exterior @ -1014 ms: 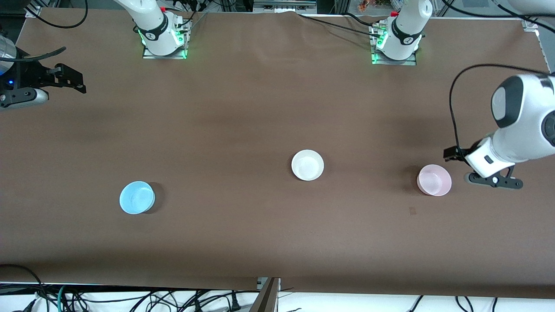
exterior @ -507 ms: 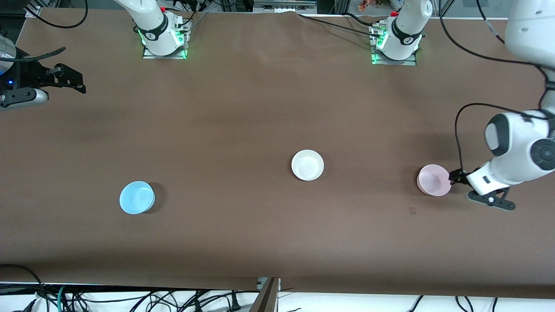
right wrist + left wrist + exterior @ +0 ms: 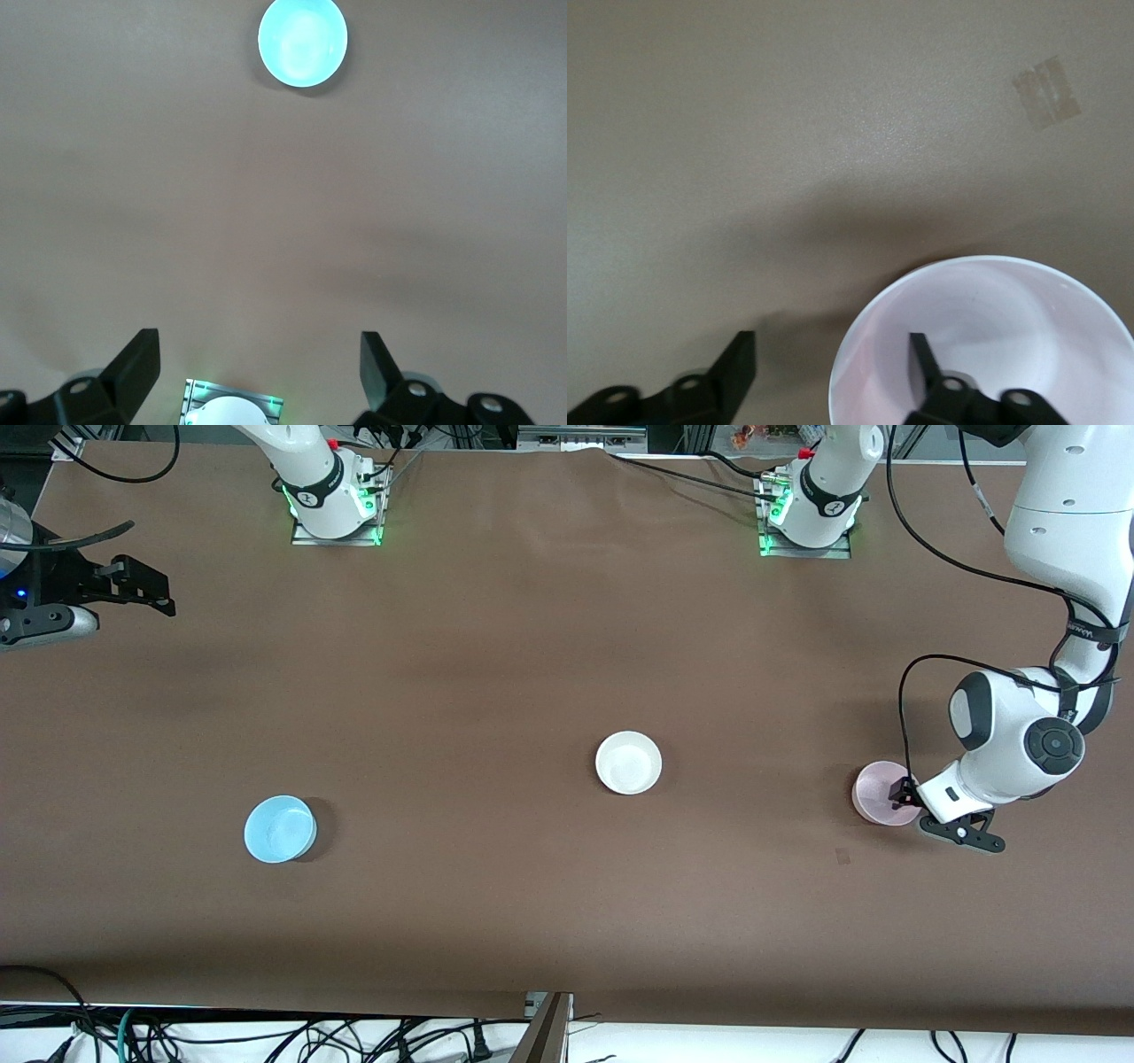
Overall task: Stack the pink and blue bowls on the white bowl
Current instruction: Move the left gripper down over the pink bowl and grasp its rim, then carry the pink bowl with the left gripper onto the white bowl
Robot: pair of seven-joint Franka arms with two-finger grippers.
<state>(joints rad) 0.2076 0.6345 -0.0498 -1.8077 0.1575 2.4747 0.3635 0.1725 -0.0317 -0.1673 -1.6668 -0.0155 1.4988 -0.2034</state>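
Observation:
The pale pink bowl point(image 3: 877, 793) sits upright toward the left arm's end of the table. My left gripper point(image 3: 905, 794) is open and low at the bowl's rim. In the left wrist view point(image 3: 830, 365) one finger point(image 3: 921, 359) is inside the pink bowl point(image 3: 1010, 328) and the other point(image 3: 735, 367) is outside, with the rim between them. The white bowl point(image 3: 629, 763) stands mid-table. The sky blue bowl point(image 3: 280, 829) stands toward the right arm's end and also shows in the right wrist view point(image 3: 303, 42). My right gripper point(image 3: 146, 589) waits open and empty point(image 3: 260, 363) high by its end of the table.
A small tape mark point(image 3: 842, 856) lies on the brown table nearer the front camera than the pink bowl; it shows in the left wrist view too point(image 3: 1046, 91). The arm bases point(image 3: 337, 509) stand along the table's robot edge. Cables hang along the front edge.
My left gripper has come down and moved toward the pink bowl, from beside it to straddling its rim. The bowls and the right arm have not moved.

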